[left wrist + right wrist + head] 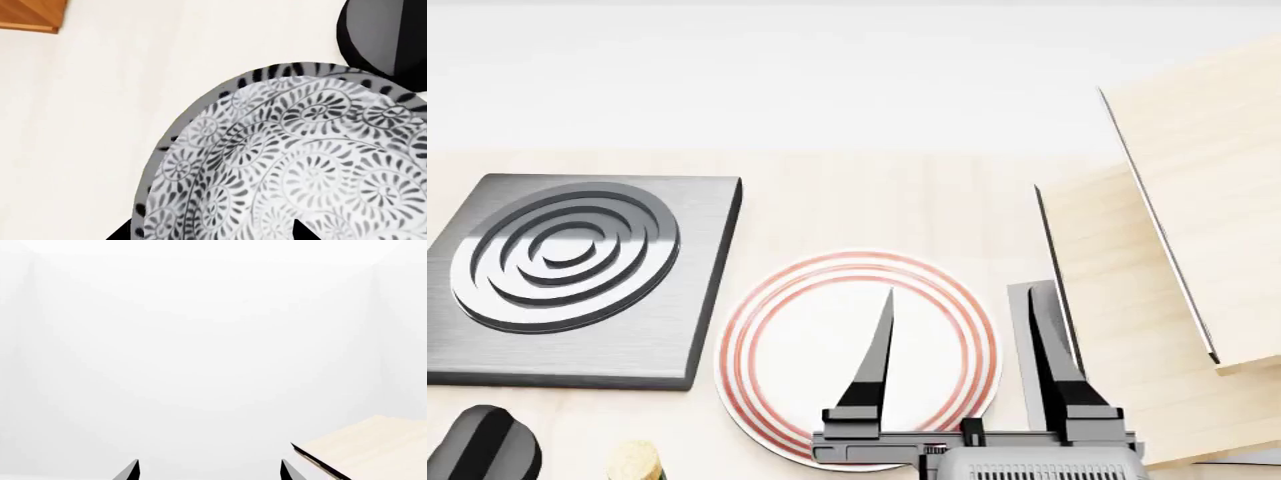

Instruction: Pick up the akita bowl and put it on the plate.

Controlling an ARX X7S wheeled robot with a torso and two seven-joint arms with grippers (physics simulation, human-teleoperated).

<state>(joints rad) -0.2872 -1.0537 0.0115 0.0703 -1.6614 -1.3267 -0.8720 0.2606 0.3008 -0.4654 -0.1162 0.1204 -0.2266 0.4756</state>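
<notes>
Right gripper (961,330) hangs nearest, fingers spread wide over the plate (814,345) (nothing between them). Left of the plate sits the burner (574,275). Left wrist view shows the akita bowl (293,160) close; left gripper's state I cannot tell.

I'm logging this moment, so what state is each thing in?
Bowl: upright, empty, seen only by the left wrist camera.
Plate: flat on the counter, empty.
Burner: flat on the counter, nothing on it.
Right gripper: jaws open, raised in front of the plate, holding nothing.
Left gripper: just over the bowl; open or shut, cannot tell.
</notes>
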